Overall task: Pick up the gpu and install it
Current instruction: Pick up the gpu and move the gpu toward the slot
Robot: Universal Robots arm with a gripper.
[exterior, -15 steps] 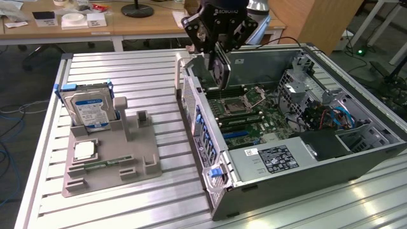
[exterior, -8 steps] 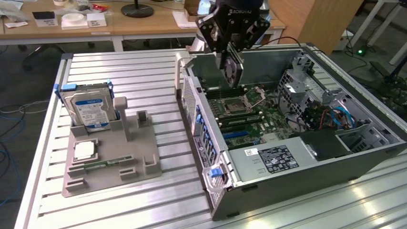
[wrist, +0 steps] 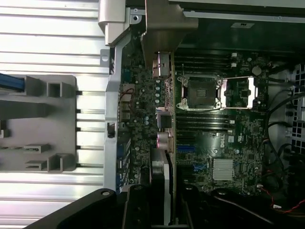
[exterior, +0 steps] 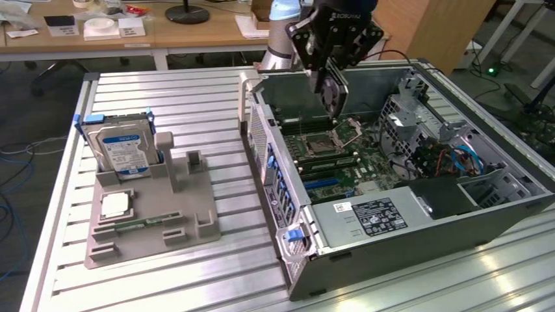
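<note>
The gpu (exterior: 335, 104) hung on edge, gripped by the partly closed end effector (exterior: 328, 77), so its lower edge faced the motherboard (exterior: 347, 172) inside the open computer case (exterior: 451, 227).

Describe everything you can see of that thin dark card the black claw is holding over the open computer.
The gpu is a thin, flat, rectangular circuit card with dark greyish-brown faces and a paler edge. It hangs upright, its top end clamped in the black gripper. Its lower end is over the open grey computer case, above the green motherboard near the processor socket. It does not touch the board.
</note>
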